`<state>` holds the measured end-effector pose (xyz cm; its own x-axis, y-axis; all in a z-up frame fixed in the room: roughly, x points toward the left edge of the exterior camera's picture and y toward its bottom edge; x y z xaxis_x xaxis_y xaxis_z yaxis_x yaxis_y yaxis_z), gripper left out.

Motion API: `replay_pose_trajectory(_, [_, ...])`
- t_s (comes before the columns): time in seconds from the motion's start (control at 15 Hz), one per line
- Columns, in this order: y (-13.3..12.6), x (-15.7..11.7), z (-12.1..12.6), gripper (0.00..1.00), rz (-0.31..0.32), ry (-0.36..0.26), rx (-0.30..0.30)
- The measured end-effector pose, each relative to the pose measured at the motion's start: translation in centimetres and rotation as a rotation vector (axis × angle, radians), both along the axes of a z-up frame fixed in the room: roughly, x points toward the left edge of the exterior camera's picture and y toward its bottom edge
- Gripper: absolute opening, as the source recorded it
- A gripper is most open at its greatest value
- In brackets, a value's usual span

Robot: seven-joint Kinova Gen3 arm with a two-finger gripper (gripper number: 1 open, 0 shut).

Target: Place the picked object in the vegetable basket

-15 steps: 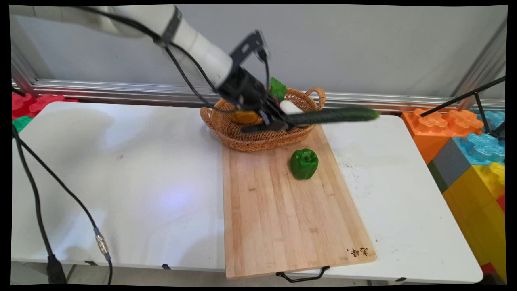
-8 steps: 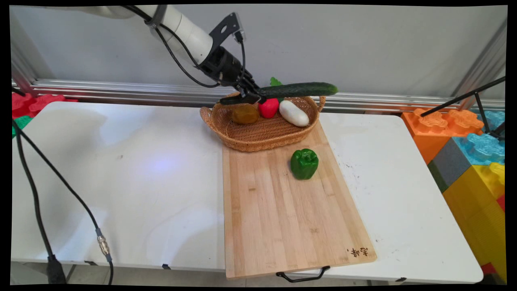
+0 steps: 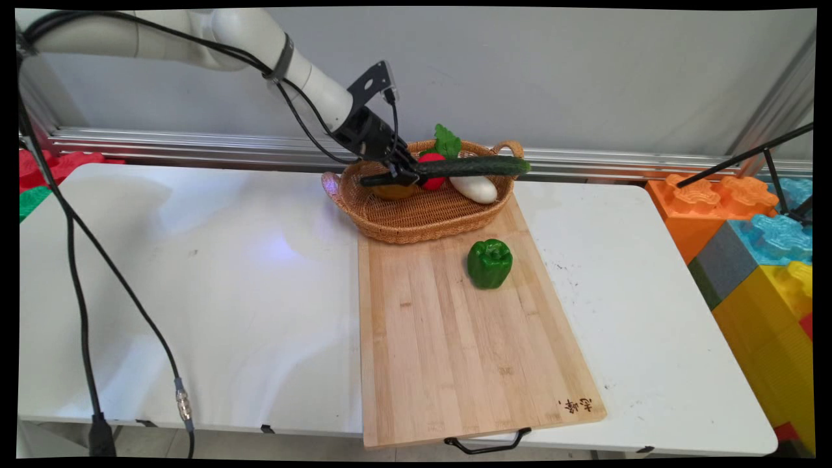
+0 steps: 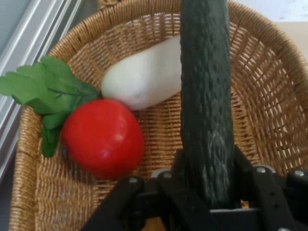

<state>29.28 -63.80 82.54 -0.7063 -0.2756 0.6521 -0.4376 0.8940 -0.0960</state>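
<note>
The pincer [image 3: 404,173] is clamped on 1 end of a long cucumber [image 3: 471,166], carrying it level just over the wicker basket [image 3: 416,214], above the tomato [image 4: 102,138] and white eggplant [image 4: 144,79]. A green pepper [image 3: 489,262] sits on the cutting board [image 3: 455,351].

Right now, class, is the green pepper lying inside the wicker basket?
No, the green pepper stands on the wooden cutting board, outside the wicker basket and nearer the camera.
</note>
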Motion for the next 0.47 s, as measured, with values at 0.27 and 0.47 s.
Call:
replay_pose_trajectory(0.27, [-0.28, -0.14, -0.97, 1.00, -0.005, 0.014, 0.004])
replay_pose_trajectory(0.47, [0.01, -0.46, -0.39, 1.00, 0.012, 0.038, 0.006])
